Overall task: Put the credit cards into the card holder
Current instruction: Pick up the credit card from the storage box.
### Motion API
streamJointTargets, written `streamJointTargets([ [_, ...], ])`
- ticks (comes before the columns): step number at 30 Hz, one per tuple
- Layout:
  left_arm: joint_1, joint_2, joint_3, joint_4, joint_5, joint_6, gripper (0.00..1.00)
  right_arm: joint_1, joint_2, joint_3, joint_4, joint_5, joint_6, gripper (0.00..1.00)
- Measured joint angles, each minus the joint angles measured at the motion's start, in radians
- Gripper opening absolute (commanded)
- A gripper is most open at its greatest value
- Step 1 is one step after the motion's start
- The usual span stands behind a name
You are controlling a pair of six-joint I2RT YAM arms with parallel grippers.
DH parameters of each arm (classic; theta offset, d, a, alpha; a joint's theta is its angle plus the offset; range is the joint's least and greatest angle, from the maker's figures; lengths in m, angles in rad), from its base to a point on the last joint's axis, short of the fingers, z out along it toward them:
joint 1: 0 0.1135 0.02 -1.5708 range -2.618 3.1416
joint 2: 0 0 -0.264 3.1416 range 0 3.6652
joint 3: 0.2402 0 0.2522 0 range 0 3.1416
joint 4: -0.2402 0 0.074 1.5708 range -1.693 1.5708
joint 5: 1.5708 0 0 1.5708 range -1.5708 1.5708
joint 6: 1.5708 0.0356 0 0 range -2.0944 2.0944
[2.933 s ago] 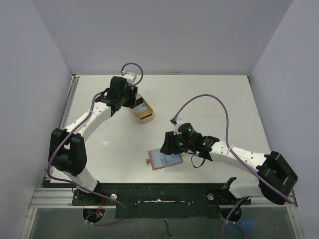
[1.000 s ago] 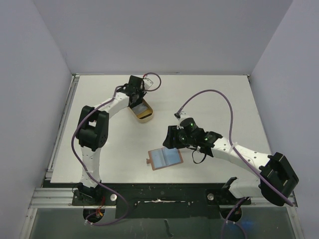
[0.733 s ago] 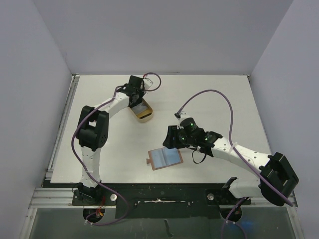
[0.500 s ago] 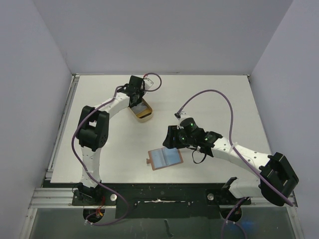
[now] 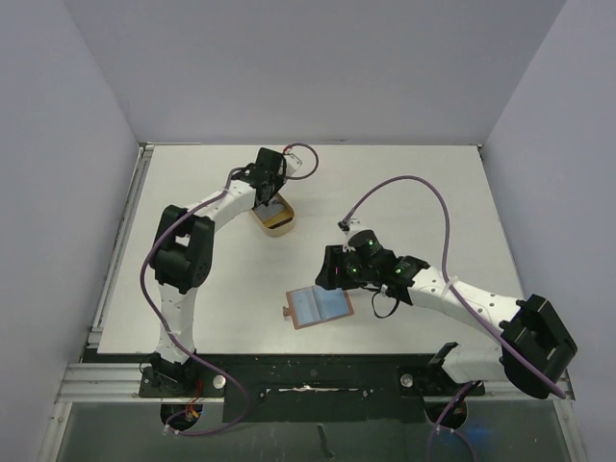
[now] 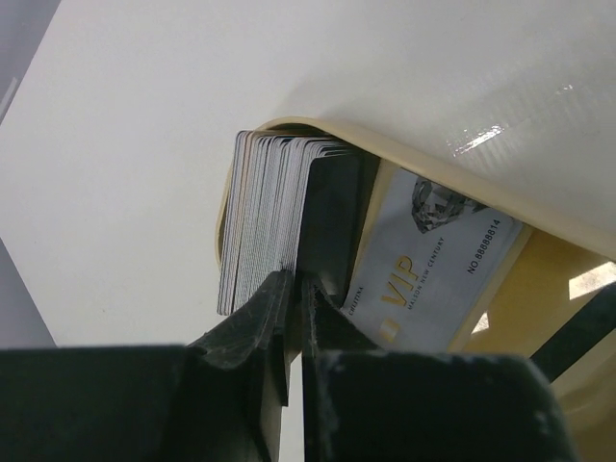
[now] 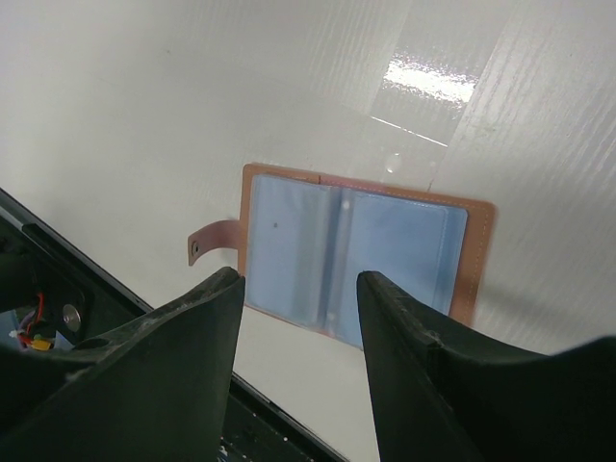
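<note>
One tray [image 6: 433,159] holds a card stack [image 6: 265,212] too dense to count and one flat VIP card [image 6: 433,265]. The left gripper [image 6: 294,289] has its jaws pinched on the stack's edge. The right gripper [image 7: 300,279] has its jaws apart above one open holder [image 7: 395,241].

A flat white matte table top [image 5: 404,183] with a faint wood-like grain fills the middle, boxed in by three plain pale lavender-grey walls: a back wall [image 5: 318,67], a left wall [image 5: 48,192] and a right wall [image 5: 568,173]. A silver ribbed metal rail [image 5: 96,385] runs along the near-left edge beside a long black bar [image 5: 308,371] at the table's near side. The light is soft and even, with small bright glare patches [image 7: 428,82] on the white surface.
</note>
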Motion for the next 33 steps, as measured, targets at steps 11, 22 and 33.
streamJointTargets([
  [11,-0.022,-0.032,0.005,-0.040,0.033,-0.042,0.00,-0.010,-0.050,-0.051,-0.002,0.001,0.002,0.52],
  [22,-0.022,-0.216,-0.010,-0.069,0.050,-0.144,0.00,-0.019,-0.090,-0.079,-0.014,0.019,0.004,0.52],
  [33,-0.020,-0.399,-0.179,-0.087,0.306,-0.488,0.00,-0.040,-0.078,-0.092,-0.028,0.068,0.005,0.47],
])
